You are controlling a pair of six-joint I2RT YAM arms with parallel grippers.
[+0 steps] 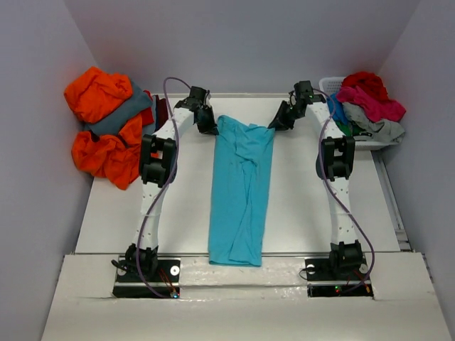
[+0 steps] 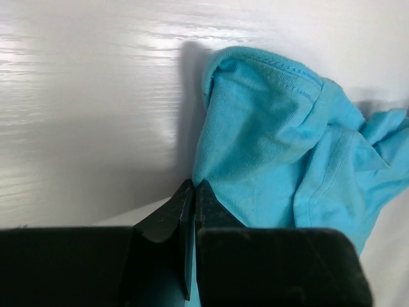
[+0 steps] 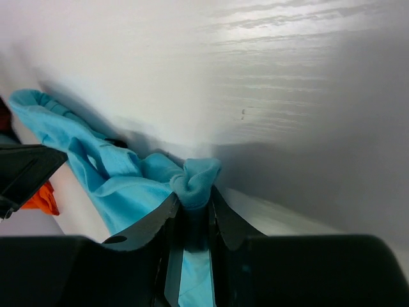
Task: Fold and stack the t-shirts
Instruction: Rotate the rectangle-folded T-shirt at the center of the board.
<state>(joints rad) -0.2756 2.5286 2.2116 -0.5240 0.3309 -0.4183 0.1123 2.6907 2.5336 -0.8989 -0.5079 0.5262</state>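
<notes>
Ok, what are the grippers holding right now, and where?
Both hold the turquoise t-shirt at its far end: the left gripper pinches the left corner, the right gripper a bunched fold at the right corner.

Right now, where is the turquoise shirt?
Top view: the turquoise shirt lies lengthwise down the middle of the table, its far corners pinched by the left gripper and right gripper.

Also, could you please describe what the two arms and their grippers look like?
The left arm and right arm have white links with black joint housings on black base plates. A purple cable loops along each. The left gripper and right gripper are black, with wedge-shaped fingers.
</notes>
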